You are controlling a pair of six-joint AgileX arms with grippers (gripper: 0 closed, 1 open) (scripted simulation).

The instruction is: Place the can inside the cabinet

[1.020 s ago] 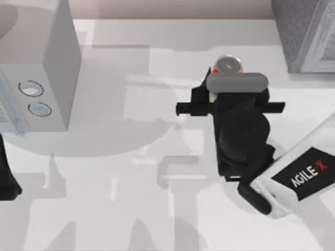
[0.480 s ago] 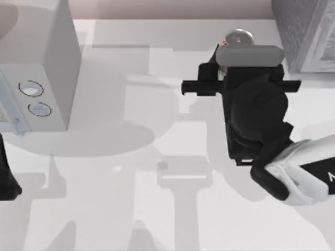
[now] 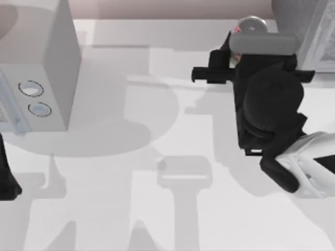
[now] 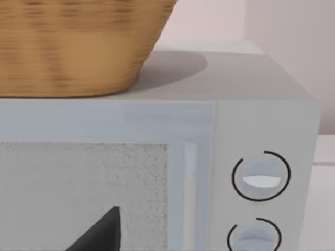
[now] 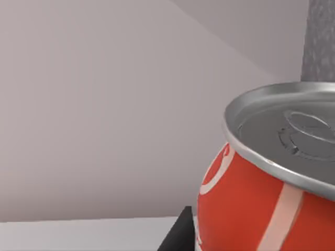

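Thin aluminium, so the can [image 3: 252,25] should be light, stiff enough but dentable if squeezed hard, and its painted side a bit slick. Best hold is across the red mid-body, below the silver rim [image 5: 272,136]. The right gripper [image 3: 255,46] looks clamped on it already, carrying it upright at the table's far right, just beside the dark speckled cabinet [image 3: 301,21]. No opening in the cabinet is visible to me. The left arm [image 3: 8,178] sits parked at the left edge by the microwave [image 3: 49,68], which has a wicker basket [image 4: 78,47] on top.
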